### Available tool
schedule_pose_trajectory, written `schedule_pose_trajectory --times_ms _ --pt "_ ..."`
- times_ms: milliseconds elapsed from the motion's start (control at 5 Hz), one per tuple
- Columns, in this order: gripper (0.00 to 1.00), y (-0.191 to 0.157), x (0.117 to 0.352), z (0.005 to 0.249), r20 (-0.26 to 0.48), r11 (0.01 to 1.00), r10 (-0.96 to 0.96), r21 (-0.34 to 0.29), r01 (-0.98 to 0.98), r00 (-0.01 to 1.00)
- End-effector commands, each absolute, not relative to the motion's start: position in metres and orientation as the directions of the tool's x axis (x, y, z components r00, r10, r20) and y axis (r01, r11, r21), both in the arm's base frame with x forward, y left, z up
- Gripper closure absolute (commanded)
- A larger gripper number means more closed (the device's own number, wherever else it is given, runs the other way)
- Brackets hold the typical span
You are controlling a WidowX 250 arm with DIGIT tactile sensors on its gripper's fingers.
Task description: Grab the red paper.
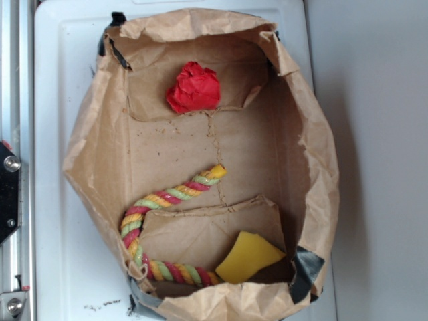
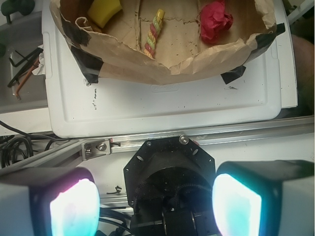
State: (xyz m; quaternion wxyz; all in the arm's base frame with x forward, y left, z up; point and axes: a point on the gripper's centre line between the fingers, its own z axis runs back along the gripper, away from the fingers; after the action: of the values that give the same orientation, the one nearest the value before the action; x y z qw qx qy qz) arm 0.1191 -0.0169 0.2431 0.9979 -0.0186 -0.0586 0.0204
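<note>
Lying in bag: the red paper (image 1: 193, 87), crumpled, at the far end of the brown paper bag (image 1: 100, 144).
Gripper: gripper (image 2: 155, 204) spread wide, empty, well apart from the bag.
Wrist view only: glowing fingers (image 2: 74, 209).
Exterior view only: whole rope (image 1: 160, 200).

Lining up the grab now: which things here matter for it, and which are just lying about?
Job:
red paper, crumpled, in the bag
gripper, open, outside the bag

Lying about:
rope
yellow piece
paper bag holding all three

Bright red paper (image 1: 193, 87), brown bag (image 1: 307, 154), yellow piece (image 1: 249, 257), rope (image 1: 167, 197) (twisted red, yellow, green).
</note>
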Motion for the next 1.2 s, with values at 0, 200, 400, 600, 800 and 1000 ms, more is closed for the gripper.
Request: schedule_pose_trajectory --times_ms 0,200,400,600,800,1000 --pt "0.0 -0.017 0.119 0.243 0.116 0.998 0.043 -0.039 -0.038 0.992" --pt "0.0 -0.006 0.147 0.234 0.136 0.996 0.093 -0.008 -0.093 0.986" --pt "0.0 0.011 0.173 0.225 0.157 0.991 0.134 -0.022 -0.132 0.978" --pt "0.0 0.027 0.187 0.216 0.184 0.985 0.171 -0.025 -0.169 0.968" --pt "0.0 0.043 0.207 0.203 0.217 0.972 0.235 -0.046 -0.23 0.948" --pt "0.0 0.046 0.227 0.194 0.22 0.965 0.262 -0.056 -0.256 0.94"
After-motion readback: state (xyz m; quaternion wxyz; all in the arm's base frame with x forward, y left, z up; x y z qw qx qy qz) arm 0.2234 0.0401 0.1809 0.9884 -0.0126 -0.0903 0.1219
